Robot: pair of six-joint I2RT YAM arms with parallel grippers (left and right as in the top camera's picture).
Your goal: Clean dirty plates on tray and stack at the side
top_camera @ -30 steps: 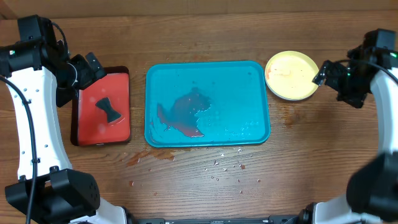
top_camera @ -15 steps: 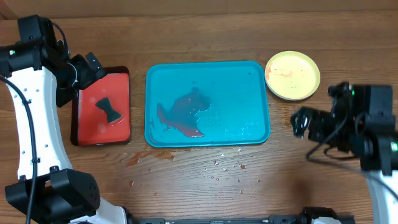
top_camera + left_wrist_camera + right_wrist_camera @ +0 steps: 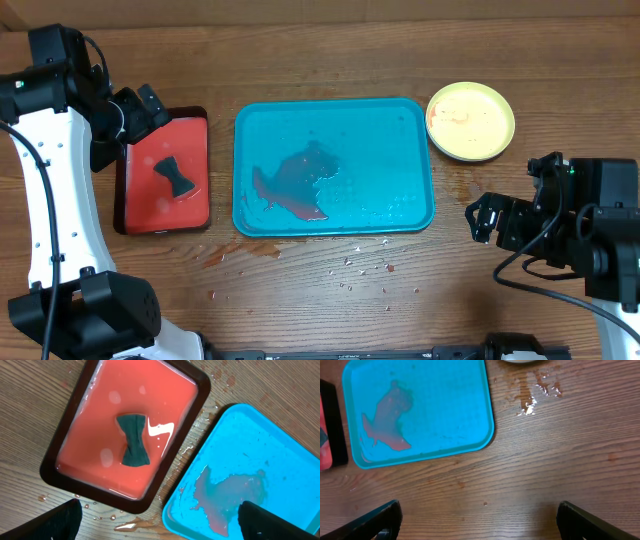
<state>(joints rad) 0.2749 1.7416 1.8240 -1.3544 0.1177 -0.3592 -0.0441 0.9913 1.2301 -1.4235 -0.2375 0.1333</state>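
The yellow plate (image 3: 470, 121) sits on the table just off the far right corner of the blue tray (image 3: 400, 125), which holds only a red sauce puddle (image 3: 295, 185). The plate lies straight ahead of the right gripper (image 3: 480, 220), fingers spread wide, on the nearer arm. The left gripper (image 3: 140, 108), also spread, hovers by the red tray (image 3: 196, 130), well apart.

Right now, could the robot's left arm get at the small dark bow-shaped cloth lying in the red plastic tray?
Probably yes. The left gripper hangs open over a corner of the red plastic tray, and nothing covers the dark bow-shaped cloth lying in its shallow liquid.
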